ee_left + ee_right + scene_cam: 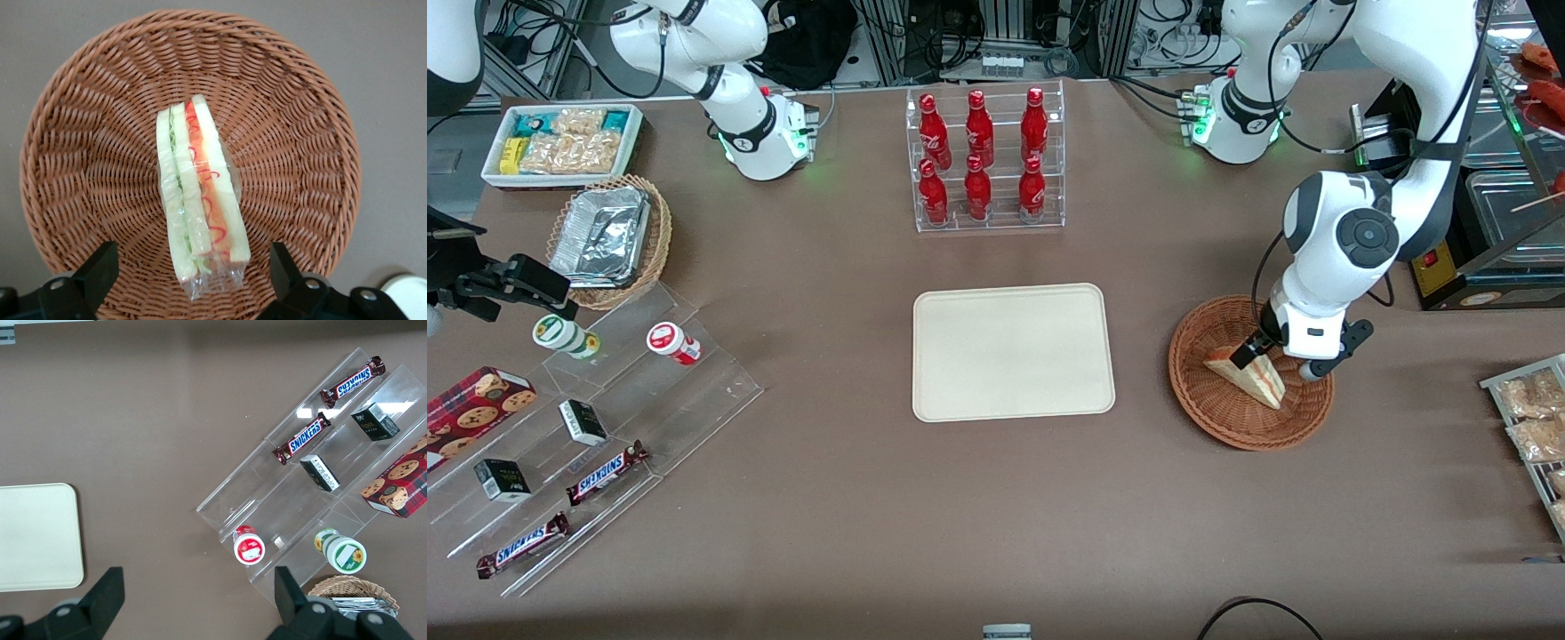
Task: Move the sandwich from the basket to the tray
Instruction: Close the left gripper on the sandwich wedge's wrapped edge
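Note:
The sandwich [1252, 380] [200, 193], a clear-wrapped wedge with green and orange-red filling, lies in the reddish-brown wicker basket [1209, 418] [87, 133] toward the working arm's end of the table. My left gripper [1276, 360] [190, 260] hangs open low over the basket. Its two black fingers [100, 263] straddle the wrapped end of the sandwich without touching it. The cream-beige tray [1012, 351] [37, 537] sits bare at the table's middle, beside the basket.
A clear rack of red bottles [985, 160] stands farther from the front camera than the tray. A stepped acrylic display [596, 418] with snack bars, a pale basket of foil containers [609, 240] and a white bin [560, 142] lie toward the parked arm's end. Snack packets [1534, 418] sit near the basket.

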### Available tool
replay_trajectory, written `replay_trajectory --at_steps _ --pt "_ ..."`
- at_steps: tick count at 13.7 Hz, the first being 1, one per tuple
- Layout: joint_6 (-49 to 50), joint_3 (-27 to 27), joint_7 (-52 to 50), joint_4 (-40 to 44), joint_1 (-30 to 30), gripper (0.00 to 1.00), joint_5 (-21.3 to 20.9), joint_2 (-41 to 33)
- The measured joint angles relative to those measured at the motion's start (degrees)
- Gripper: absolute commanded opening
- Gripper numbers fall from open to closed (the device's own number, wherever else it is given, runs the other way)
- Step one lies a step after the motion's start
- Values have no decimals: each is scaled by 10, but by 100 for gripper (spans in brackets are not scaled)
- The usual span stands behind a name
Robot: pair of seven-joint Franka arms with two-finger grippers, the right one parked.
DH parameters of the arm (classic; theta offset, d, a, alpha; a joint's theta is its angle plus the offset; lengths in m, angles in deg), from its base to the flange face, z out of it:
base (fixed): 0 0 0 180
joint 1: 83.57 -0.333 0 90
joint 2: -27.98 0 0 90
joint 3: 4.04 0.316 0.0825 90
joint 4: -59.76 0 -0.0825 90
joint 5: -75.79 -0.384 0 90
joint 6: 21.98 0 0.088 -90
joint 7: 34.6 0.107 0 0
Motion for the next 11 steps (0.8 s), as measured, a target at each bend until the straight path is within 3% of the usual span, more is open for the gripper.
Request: replay_trajectory --at_steps 5,6,8,9,11 --pt "-31 1 -34 0 0 100 1 27" --pt "-41 1 -38 0 0 91 1 33" --pt "-55 1 -44 0 0 29 1 45" --pt "-58 1 -47 1 0 13 1 50" --pt "-58 1 -48 6 0 9 1 52"
